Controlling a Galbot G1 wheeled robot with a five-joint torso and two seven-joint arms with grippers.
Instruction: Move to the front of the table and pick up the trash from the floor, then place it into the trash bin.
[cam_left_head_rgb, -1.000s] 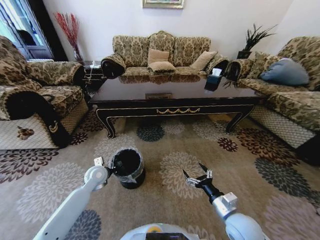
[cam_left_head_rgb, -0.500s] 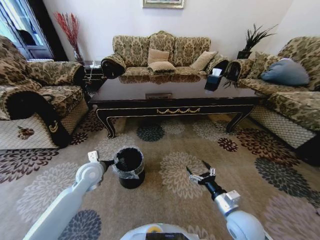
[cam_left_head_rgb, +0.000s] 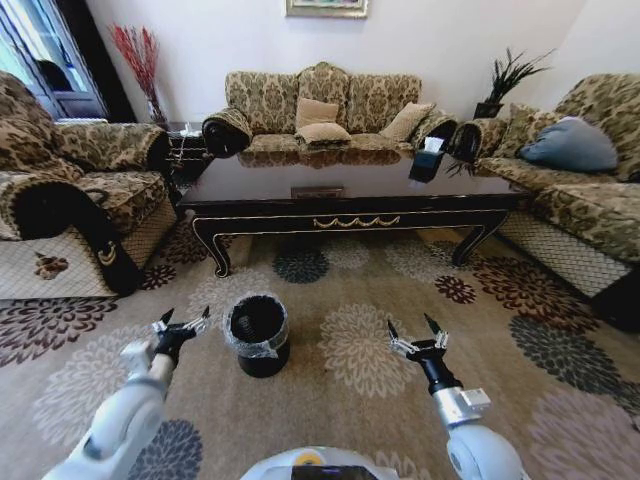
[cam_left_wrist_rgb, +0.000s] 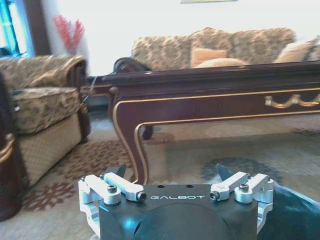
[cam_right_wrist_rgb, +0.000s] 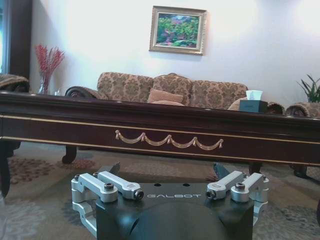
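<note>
The dark glossy table (cam_left_head_rgb: 330, 180) stands across the room ahead, and its gold-trimmed apron (cam_right_wrist_rgb: 170, 136) faces me. On the patterned floor (cam_left_head_rgb: 340, 275) in front of it sits the black trash bin (cam_left_head_rgb: 257, 335) with its clear liner. My left gripper (cam_left_head_rgb: 180, 325) hovers open just left of the bin, with nothing between its fingers. My right gripper (cam_left_head_rgb: 417, 335) hangs open over a cream flower medallion to the bin's right, also with nothing in it. The left gripper (cam_left_wrist_rgb: 172, 172) points at a curved table leg (cam_left_wrist_rgb: 127, 135). The right gripper (cam_right_wrist_rgb: 167, 170) faces the apron. The trash is out of view.
Patterned sofas (cam_left_head_rgb: 320, 105) ring the table at the back, left and right. A tissue box (cam_left_head_rgb: 428, 158) stands on the table's right end. A dark armrest (cam_left_head_rgb: 70, 225) juts out at the left. Open carpet lies between the bin and the table.
My left gripper has drawn back from the bin's rim to its left and now shows open. The right gripper has drifted slightly right and up.
</note>
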